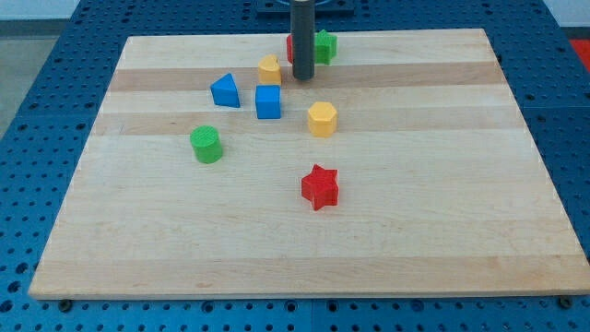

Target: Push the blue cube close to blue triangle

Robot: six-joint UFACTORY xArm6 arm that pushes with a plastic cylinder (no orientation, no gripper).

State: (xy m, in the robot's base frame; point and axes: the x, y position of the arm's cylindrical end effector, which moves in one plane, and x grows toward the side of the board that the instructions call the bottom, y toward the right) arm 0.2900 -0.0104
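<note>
The blue cube (268, 102) sits on the wooden board (304, 231) at upper centre. The blue triangle (225, 90) lies a short gap to its left, slightly higher in the view. My tip (302, 77) is the lower end of the dark rod, up and to the right of the blue cube, apart from it. A yellow block (269, 69) stands just above the cube, between the rod and the triangle.
A red block (289, 48) is partly hidden behind the rod, with a green star (324, 45) to its right. A yellow hexagon (322, 119) lies right of the cube. A green cylinder (206, 144) sits lower left. A red star (320, 187) is at centre.
</note>
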